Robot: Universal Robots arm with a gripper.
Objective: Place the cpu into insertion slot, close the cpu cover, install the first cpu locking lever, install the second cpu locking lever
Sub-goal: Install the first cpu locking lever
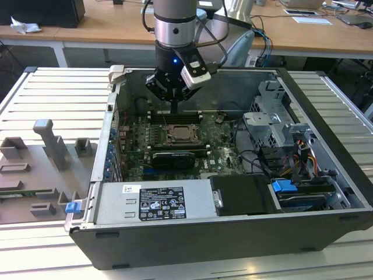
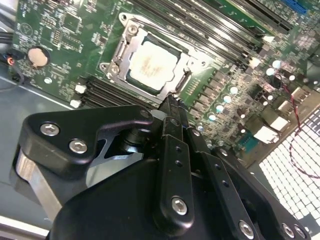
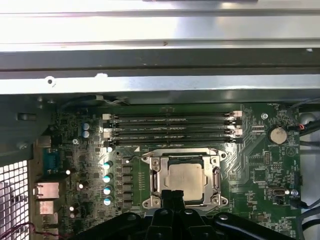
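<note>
The cpu, a pale silver-beige square, lies in the insertion slot on the green board. The grey metal cpu cover lies flat around it, and the chip shows through its window. A metal lever runs along one side of the frame. My gripper hangs just above the socket's edge. Its black fingers are shut together with nothing between them.
Long black memory slots run beside the socket, toward the case wall. A black card, a power supply, a drive cage and cables crowd the case. A grey fixture plate lies outside at the exterior view's left.
</note>
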